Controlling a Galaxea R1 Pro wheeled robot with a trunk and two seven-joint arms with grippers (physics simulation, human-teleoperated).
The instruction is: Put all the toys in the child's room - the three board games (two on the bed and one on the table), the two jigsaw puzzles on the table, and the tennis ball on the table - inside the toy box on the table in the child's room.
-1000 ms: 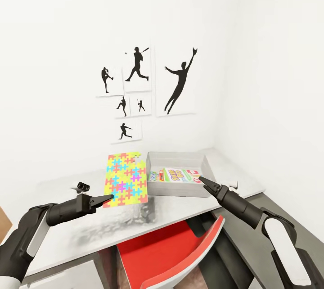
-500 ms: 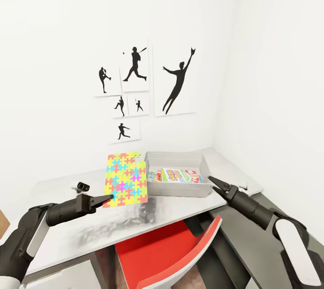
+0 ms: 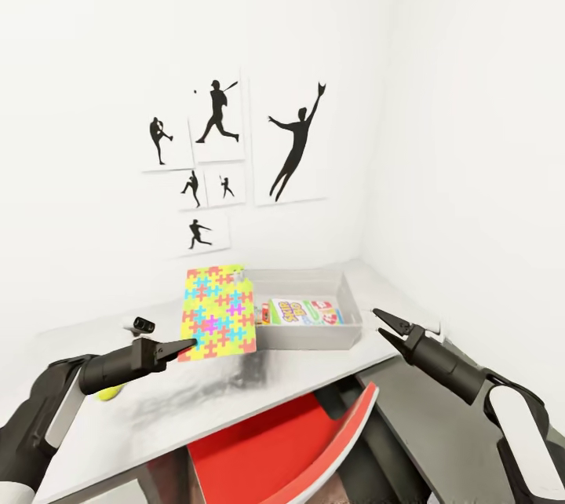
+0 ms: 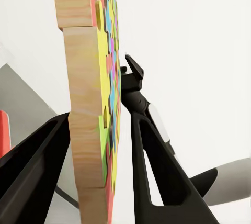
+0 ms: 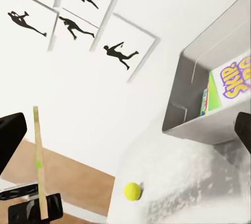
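Observation:
My left gripper (image 3: 188,344) is shut on the bottom corner of a multicoloured jigsaw puzzle (image 3: 218,312), holding it upright above the table next to the toy box's left end. In the left wrist view the puzzle (image 4: 89,93) stands edge-on between both fingers. The grey toy box (image 3: 306,340) holds board games (image 3: 304,310). My right gripper (image 3: 385,323) hangs open to the right of the box, holding nothing. A tennis ball (image 3: 110,392) peeks out under my left arm and lies on the table in the right wrist view, ball (image 5: 132,191).
The grey table (image 3: 196,398) stands in a white corner with silhouette pictures (image 3: 216,162) on the wall. A red chair (image 3: 275,441) is tucked under the table's front edge. A dark lower surface (image 3: 439,425) runs along the right.
The whole view has shifted as the camera turned. My right gripper has drawn back from the toy box and opened. The left gripper still holds the puzzle; the tennis ball has come into view.

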